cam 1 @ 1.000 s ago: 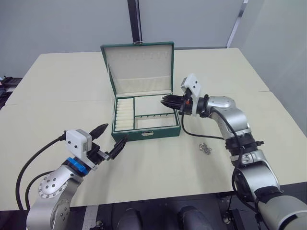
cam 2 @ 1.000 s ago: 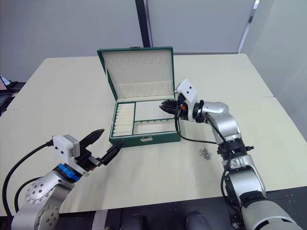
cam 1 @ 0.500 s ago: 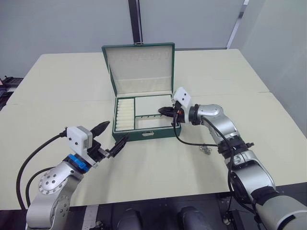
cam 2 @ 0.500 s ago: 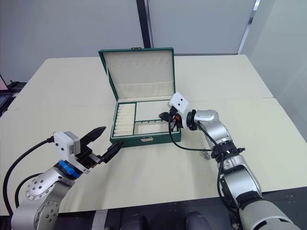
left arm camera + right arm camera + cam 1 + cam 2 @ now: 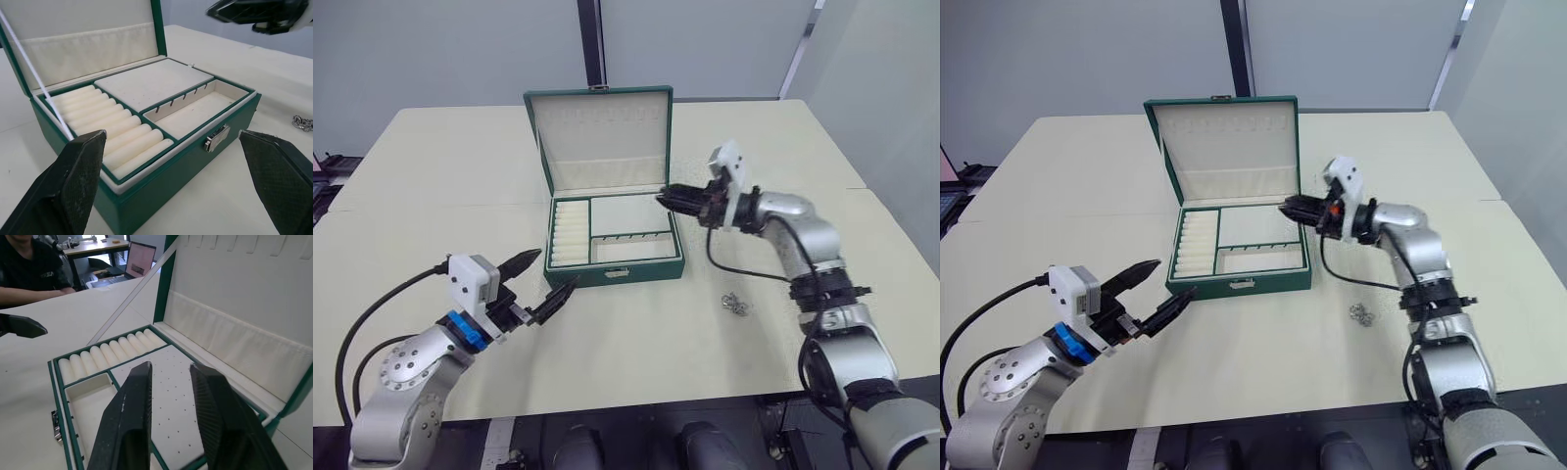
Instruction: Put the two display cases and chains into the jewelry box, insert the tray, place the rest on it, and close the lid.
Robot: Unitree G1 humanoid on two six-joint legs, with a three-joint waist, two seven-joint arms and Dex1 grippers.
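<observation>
Over on our left, the left end effector hangs just above the worktop with its two black fingers spread wide apart, gripping nothing. It points toward the front left corner of the jewelry box and sits near it without touching.

The jewelry box sits mid-worktop with the lid standing up at the back, cream lining facing us. The tray is seated in the top of the box: ring rolls along its left side, a flat padded panel at the back right, and a long compartment at the front right that looks bare. The little metal clasp hangs on the front wall.

Then our right end effector hovers over the box's right rim, pointing left across the tray. Its fingers are parted by a narrow gap with nothing between them.

Farther right, one of the chains lies loose on the worktop, well apart from the box's front right corner.
</observation>
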